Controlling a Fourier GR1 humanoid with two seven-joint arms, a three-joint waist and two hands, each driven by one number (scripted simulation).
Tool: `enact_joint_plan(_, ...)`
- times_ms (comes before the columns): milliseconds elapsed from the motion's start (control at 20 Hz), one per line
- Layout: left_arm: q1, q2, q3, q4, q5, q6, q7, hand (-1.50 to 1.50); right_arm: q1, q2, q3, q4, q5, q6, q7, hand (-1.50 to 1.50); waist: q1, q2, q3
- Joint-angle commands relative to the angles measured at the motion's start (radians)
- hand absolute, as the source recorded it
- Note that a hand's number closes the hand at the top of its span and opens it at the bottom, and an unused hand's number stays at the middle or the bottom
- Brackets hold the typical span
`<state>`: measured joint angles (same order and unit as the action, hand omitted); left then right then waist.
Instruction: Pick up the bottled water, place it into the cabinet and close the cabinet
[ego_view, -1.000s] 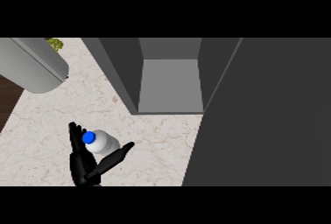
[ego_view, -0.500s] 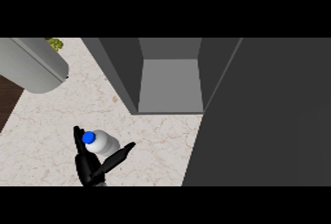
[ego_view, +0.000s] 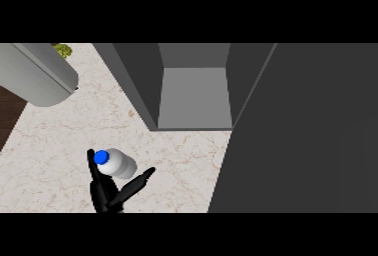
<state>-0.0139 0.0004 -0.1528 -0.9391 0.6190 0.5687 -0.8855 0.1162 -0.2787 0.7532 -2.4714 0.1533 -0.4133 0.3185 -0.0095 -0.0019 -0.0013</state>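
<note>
- Bottled water (ego_view: 117, 165): stands on the surface (ego_view: 74, 125) at about 8 o'clock in the head view. Its blue cap faces up toward the camera, so it reads as upright or nearly so. It is outside the cabinet (ego_view: 140, 85) and well apart from it.
- Left robot hand (ego_view: 103, 194): comes in from the lower edge at 7 o'clock. It is released, with straight fingers spread in a V and the bottle sitting in the fork. One finger lies along the bottle's 9 o'clock side by the cap, and the thumb runs just beside its 4 o'clock side. This placement is judged to bracket the body ahead of closing on it; no closed grasp is evident.
- Right robot hand: not visible.
- Cabinet: at 12 o'clock, with its interior exposed and nothing seen inside, so it is ready to receive the bottle.
- Dark panel (ego_view: 310, 130): fills the 3 o'clock side and is judged to be the open cabinet door. It is swung out, which leaves the opening accessible from the bottle's side.
- Task status: judged to be at the pick-up step. Placing the bottle and closing the cabinet are not yet done.
- Risk: the bottle could tip if the fingers close unevenly.
</note>
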Motion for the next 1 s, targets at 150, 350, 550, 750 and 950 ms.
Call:
enact_joint_plan(150, -0.071, 0.0, 0.0, 0.094, 0.087, -0.085, -0.094, 1.5, -0.073, 0.021, 0.0, -0.1, 0.121, -0.007, 0.145, -1.5, 0.002, 0.001, -0.001)
enact_joint_plan(350, -0.047, 0.002, 0.033, 0.092, 0.074, -0.145, -0.111, 1.5, -0.056, 0.014, -0.065, -0.013, 0.033, 0.015, 0.028, -1.5, 0.008, 0.002, 0.001)
enact_joint_plan(550, -0.052, 0.0, 0.013, 0.098, 0.132, -0.183, -0.148, 1.5, -0.016, 0.016, 0.06, -0.089, 0.157, -0.034, 0.096, -1.5, 0.001, -0.001, 0.0)
enact_joint_plan(750, -0.042, 0.0, 0.006, 0.074, 0.129, -0.225, -0.126, 1.5, 0.003, -0.03, 0.038, -0.152, 0.134, -0.028, 0.103, -1.5, 0.001, -0.002, 0.0)
enact_joint_plan(950, -0.08, 0.123, -0.079, 0.1, 0.078, -0.382, -0.018, 1.5, -0.008, -0.051, 0.016, -0.093, 0.081, -0.024, 0.048, -1.5, -0.007, -0.003, 0.0)
